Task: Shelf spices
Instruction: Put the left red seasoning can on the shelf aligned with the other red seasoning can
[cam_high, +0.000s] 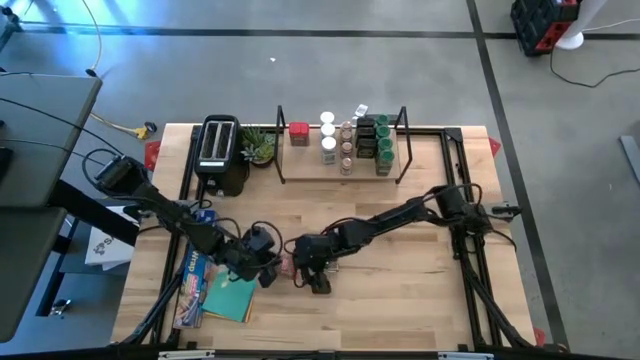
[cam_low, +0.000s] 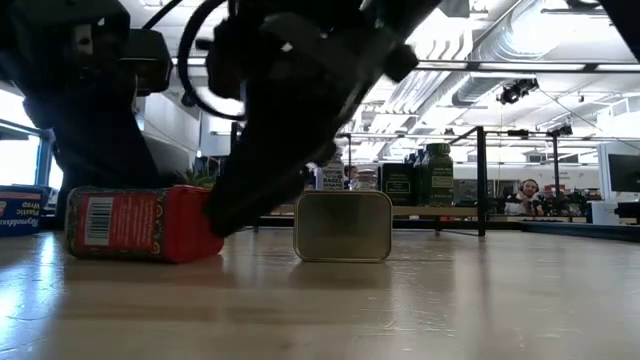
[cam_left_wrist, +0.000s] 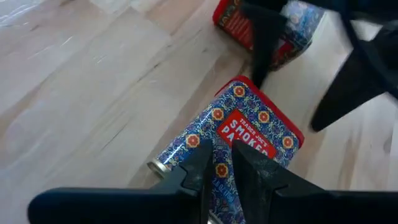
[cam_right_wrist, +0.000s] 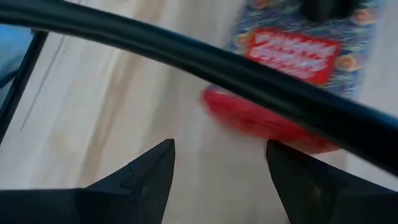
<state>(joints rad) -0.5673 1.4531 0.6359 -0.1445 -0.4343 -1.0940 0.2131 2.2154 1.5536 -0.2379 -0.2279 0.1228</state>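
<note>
A blue-patterned spice tin with a red lid (cam_left_wrist: 255, 130) lies on its side on the table between both grippers, also seen in the low view (cam_low: 140, 222) and high view (cam_high: 285, 265). My left gripper (cam_left_wrist: 217, 165) is shut over its patterned side. My right gripper (cam_right_wrist: 217, 168) is open, and its fingers stand either side of the tin's lid end (cam_right_wrist: 267, 121). A second tin (cam_left_wrist: 292, 31) lies just beyond, its metal bottom (cam_low: 343, 226) facing the near edge. The shelf (cam_high: 340, 172) at the far edge holds several spice jars (cam_high: 355, 140). My left gripper's shut fingers (cam_left_wrist: 249, 168) come from above over the tin's patterned side near its bottom end (cam_left_wrist: 186, 146). The tin lies flat on the table. I cannot tell whether the fingers touch it. My right gripper has one fingertip (cam_left_wrist: 256, 74) at the tin's red lid corner (cam_left_wrist: 239, 84), slanting down from the table's right. I cannot tell whether it touches.
A black toaster (cam_high: 220, 150) and a small plant (cam_high: 258, 145) stand left of the shelf. A teal cloth (cam_high: 230, 297) and a long blue foil box (cam_high: 190, 280) lie at the near left. Bare wood lies between the tins and the shelf.
</note>
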